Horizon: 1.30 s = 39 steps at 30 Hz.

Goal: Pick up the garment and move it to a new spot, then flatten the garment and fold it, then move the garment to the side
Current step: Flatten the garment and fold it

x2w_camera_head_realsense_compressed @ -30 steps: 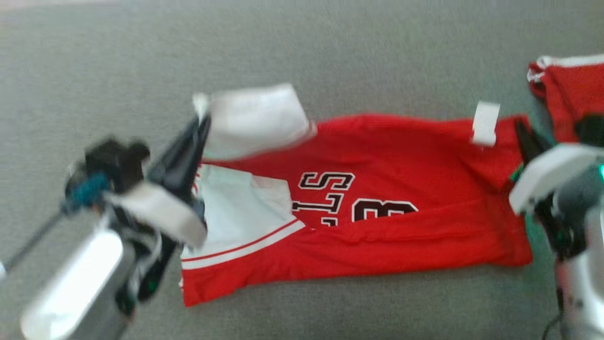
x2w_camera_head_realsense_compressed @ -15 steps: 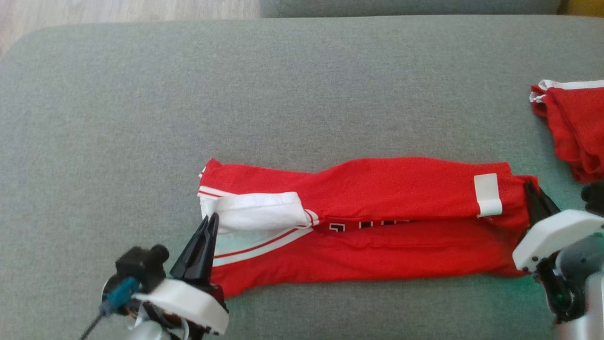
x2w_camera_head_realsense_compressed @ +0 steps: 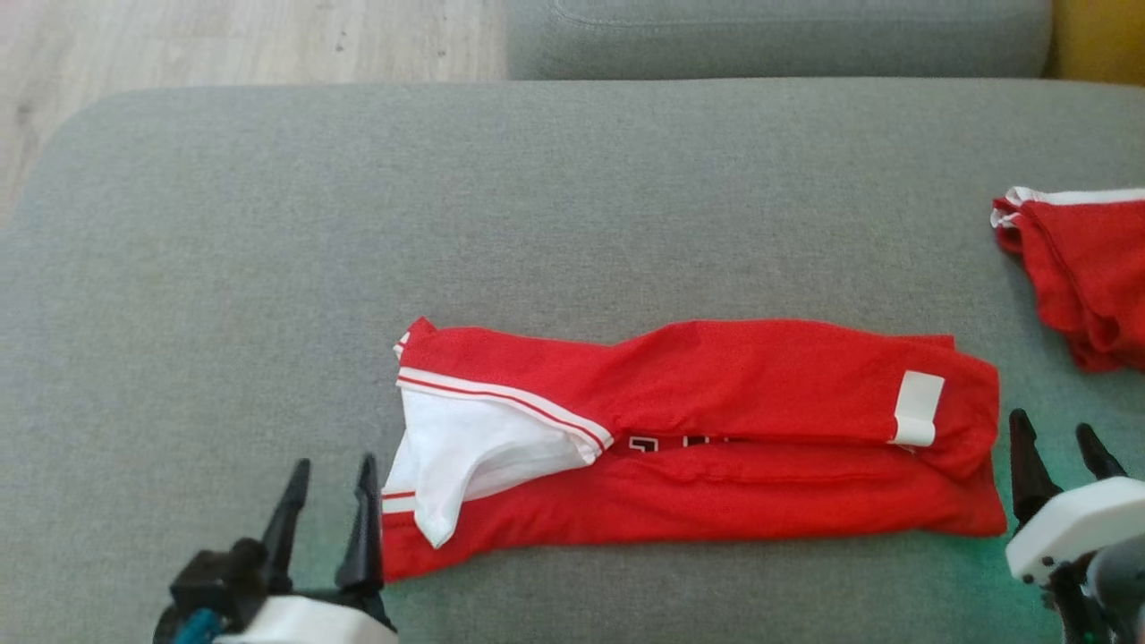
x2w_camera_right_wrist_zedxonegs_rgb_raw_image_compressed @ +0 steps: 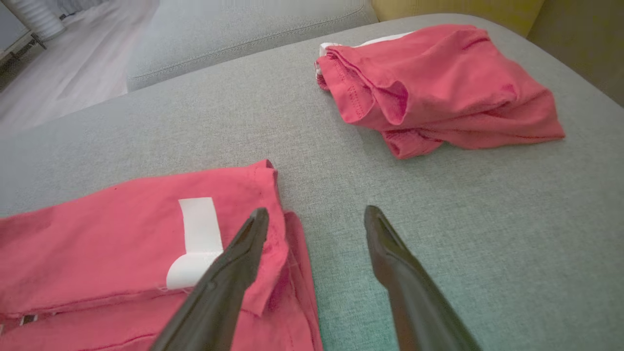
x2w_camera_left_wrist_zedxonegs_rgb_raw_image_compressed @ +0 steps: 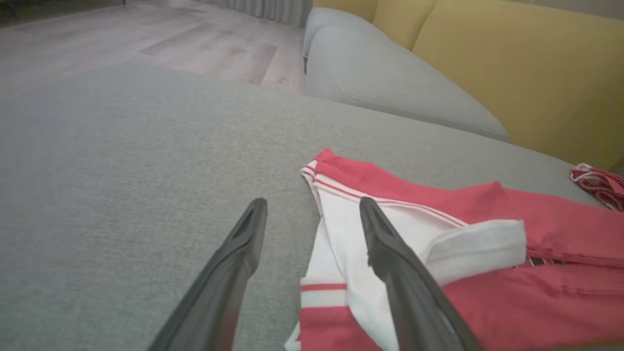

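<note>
The garment [x2w_camera_head_realsense_compressed: 716, 429], a red jersey with white trim and a white tag, lies folded lengthwise into a long band on the grey cushion [x2w_camera_head_realsense_compressed: 537, 206]. A strip of black lettering shows along the fold seam. My left gripper [x2w_camera_head_realsense_compressed: 333, 465] is open just off the garment's left end, with its right finger [x2w_camera_left_wrist_zedxonegs_rgb_raw_image_compressed: 390, 243] over bare cushion and nothing held. Off the right end, my right gripper [x2w_camera_head_realsense_compressed: 1051, 425] is open too. Its left finger [x2w_camera_right_wrist_zedxonegs_rgb_raw_image_compressed: 239, 263] is just past the garment's edge, and its right finger is over bare cushion.
A second red garment [x2w_camera_head_realsense_compressed: 1082, 277] lies bunched at the cushion's far right [x2w_camera_right_wrist_zedxonegs_rgb_raw_image_compressed: 438, 83]. Another grey cushion [x2w_camera_head_realsense_compressed: 778, 36] sits behind, with a yellow sofa back [x2w_camera_left_wrist_zedxonegs_rgb_raw_image_compressed: 512, 73] beyond it. Wooden floor [x2w_camera_head_realsense_compressed: 224, 45] lies past the cushion's far left edge.
Both grippers carried the garment's far edge toward me, laid it over the near half, then let go, opened and drew back. The head camera has also shifted.
</note>
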Motion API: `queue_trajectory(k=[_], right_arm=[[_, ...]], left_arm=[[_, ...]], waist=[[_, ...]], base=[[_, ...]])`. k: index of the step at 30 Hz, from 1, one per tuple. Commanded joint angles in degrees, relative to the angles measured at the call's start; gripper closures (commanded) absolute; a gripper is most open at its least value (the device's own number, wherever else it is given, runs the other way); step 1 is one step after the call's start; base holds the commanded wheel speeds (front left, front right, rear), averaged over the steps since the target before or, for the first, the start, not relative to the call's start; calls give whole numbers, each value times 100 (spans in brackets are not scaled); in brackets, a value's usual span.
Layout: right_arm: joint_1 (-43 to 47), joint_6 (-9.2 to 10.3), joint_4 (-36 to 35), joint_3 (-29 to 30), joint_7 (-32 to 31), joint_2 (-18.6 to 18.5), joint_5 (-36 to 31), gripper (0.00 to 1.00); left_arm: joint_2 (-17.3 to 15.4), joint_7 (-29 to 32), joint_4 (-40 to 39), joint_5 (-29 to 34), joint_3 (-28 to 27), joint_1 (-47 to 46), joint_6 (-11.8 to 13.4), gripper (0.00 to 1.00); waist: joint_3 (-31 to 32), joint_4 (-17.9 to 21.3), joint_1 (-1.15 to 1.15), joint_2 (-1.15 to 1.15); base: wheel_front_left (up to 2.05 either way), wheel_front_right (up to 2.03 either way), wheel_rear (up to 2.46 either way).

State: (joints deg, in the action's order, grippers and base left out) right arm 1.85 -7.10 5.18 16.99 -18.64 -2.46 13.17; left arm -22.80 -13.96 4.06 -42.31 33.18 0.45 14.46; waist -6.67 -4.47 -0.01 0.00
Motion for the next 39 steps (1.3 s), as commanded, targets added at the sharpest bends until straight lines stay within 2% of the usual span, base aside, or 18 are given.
queue_trajectory(k=[1,9,21,22,24,27,31,39], right_arm=[[-100,-39,-238,-106,88,-44,54,0],[-214,-39,17,-198,33,-43,26,0],[-632,-39,1356,-167,-321,-43,-294,0],[-653,-39,1437,-184,-382,-43,-314,5],[-710,-39,1533,-213,-433,-43,-299,55],[-834,-39,1593,-222,-439,-43,-306,100],[-1034,-39,1508,-131,-413,-89,-401,100],[-1127,-39,904,319,-602,-527,-430,100]], left_arm=[[-31,-85,-238,66,-315,-138,92,0],[5,-97,-477,307,-536,-97,392,0],[-12,-88,-617,389,-515,-22,532,0],[-11,-88,-624,392,-512,-20,539,0],[-10,-88,-638,396,-513,-17,556,0],[-11,-89,-656,402,-524,-17,582,0],[-25,-89,-678,427,-522,-35,604,0],[-13,-66,-710,449,-481,-95,617,0]], waist=[[38,-52,1,0],[48,-241,1,0],[-12,-552,1,0],[-12,-562,1,0],[-18,-566,1,0],[-41,-526,1,0],[-54,-405,1,0],[-46,-87,1,0]], base=[[0,0,0],[0,0,0],[0,0,0],[0,0,0],[0,0,0],[0,0,0],[0,0,0],[0,0,0]])
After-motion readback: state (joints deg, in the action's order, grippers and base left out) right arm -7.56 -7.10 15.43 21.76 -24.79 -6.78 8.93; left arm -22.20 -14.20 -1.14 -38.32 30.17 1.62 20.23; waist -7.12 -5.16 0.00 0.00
